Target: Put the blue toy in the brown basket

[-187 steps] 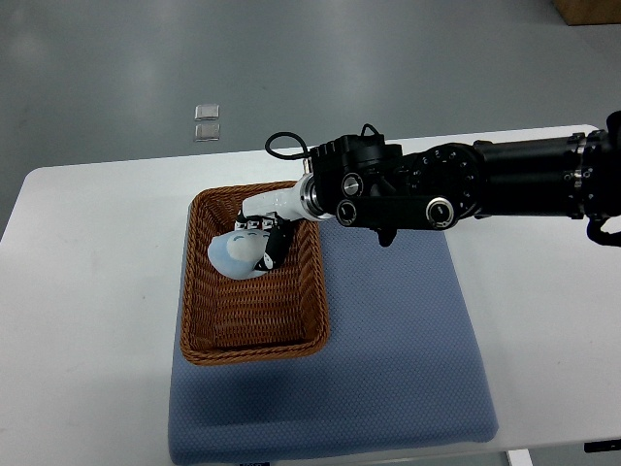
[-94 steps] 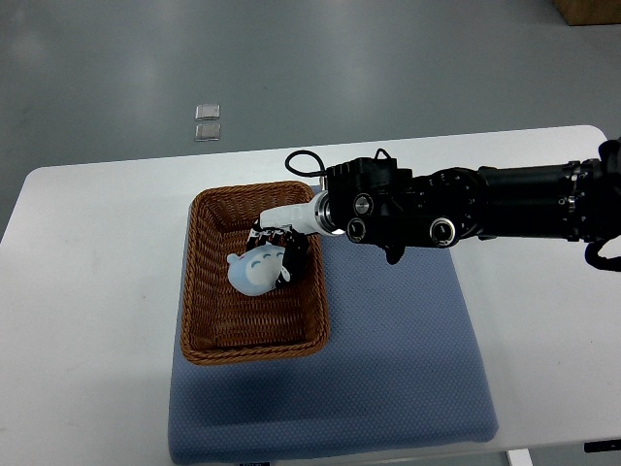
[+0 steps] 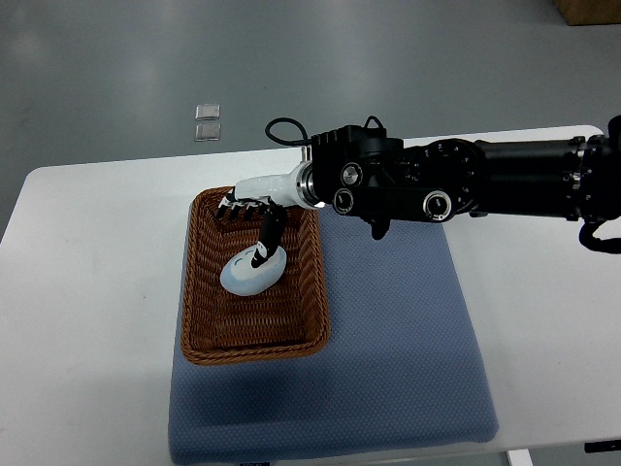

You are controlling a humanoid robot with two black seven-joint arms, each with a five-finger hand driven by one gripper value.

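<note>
While I scan from the left, the brown basket (image 3: 199,320) sits left of centre on the blue mat (image 3: 388,369), and the blue toy (image 3: 251,273) lies inside it, mid-basket toward the upper half. Looks like a soft, light plush with a rounded body, so I judge it squashes easily and won't break; best hold is around its fat middle. My right hand (image 3: 250,216) hangs just above it, fingers spread and gripping nothing, one dark finger (image 3: 267,236) touching or nearly touching the toy's top. Left arm isn't visible.
</note>
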